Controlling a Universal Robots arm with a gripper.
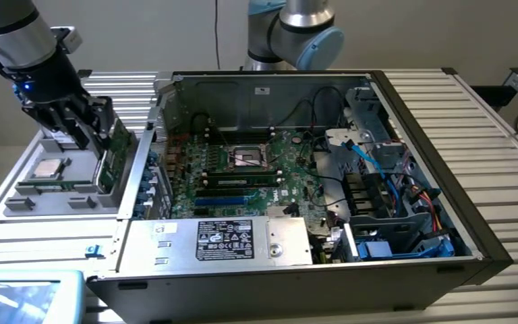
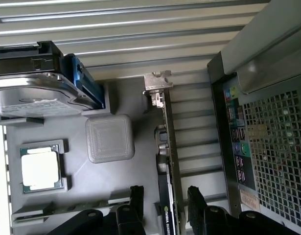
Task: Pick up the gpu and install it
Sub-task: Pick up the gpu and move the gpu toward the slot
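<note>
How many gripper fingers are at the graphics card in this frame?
2. One black finger on the grey tray side of the upright green graphics card with silver bracket, the other finger on its computer case side. None seem hidden.

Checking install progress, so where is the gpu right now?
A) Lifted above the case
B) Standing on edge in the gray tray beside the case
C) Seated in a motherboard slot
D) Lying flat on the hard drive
B: the gpu stands on edge in the tray, outside the case, with the open fingers on either side of it.
</note>
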